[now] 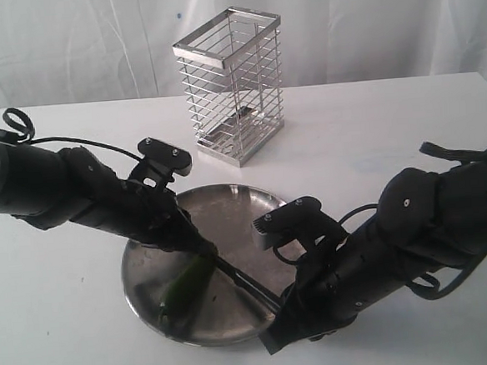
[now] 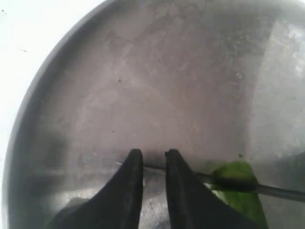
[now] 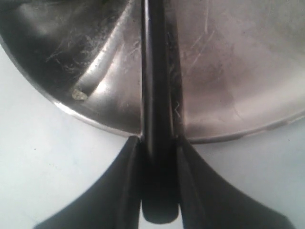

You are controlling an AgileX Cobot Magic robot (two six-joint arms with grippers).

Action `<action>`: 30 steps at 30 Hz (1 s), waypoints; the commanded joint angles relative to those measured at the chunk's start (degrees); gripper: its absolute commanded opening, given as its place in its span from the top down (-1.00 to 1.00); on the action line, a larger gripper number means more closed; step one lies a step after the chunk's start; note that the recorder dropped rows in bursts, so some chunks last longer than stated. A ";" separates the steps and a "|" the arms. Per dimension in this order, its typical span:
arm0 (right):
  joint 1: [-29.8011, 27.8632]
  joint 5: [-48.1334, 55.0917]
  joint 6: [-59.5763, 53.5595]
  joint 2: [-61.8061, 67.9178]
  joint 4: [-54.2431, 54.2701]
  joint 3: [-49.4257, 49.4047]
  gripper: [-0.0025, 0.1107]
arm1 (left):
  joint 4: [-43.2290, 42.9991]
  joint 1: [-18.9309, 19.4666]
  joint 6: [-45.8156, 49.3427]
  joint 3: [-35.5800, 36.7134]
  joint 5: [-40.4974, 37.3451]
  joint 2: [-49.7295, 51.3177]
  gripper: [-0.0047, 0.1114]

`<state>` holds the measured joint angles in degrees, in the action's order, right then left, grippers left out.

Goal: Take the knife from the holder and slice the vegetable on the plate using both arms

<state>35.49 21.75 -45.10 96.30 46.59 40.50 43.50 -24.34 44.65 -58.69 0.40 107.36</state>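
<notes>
The steel plate (image 1: 249, 203) lies at the table's middle with the dark green vegetable (image 1: 184, 287) on its near left part. My left gripper (image 1: 205, 249) is tipped down at the vegetable's upper end. In the left wrist view its jaws (image 2: 153, 156) stand a narrow gap apart over bare plate (image 2: 157, 71), and the vegetable (image 2: 243, 205) lies just beside one finger. My right gripper (image 1: 278, 301) is shut on the black knife (image 1: 246, 281). The handle sits clamped between its fingers (image 3: 157, 139). The knife (image 3: 155, 71) reaches across the plate (image 3: 228, 71), and its thin blade (image 2: 281, 192) crosses the vegetable.
The chrome wire holder (image 1: 233, 87) stands behind the plate, with no knife showing in it. A tiny pale scrap (image 3: 78, 94) lies on the plate near its rim. White table (image 1: 407, 129) surrounds the plate, and a white curtain hangs behind.
</notes>
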 commanded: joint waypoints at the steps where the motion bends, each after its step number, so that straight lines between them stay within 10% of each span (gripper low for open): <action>1: 0.13 1.02 -1.15 0.43 -0.73 0.19 0.96 | -1.57 0.36 0.29 0.65 -7.15 -5.48 0.47; 8: 0.13 0.90 -1.15 0.43 -0.73 0.19 0.96 | -4.03 0.25 0.29 2.19 -19.87 -7.73 0.10; 30: 0.13 4.45 -1.01 0.43 -1.43 0.19 0.96 | -5.41 0.25 0.01 6.06 -10.51 -4.73 0.11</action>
<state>35.49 24.41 -45.51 96.53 46.27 40.61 37.95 -24.11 44.66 -53.07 -10.24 102.82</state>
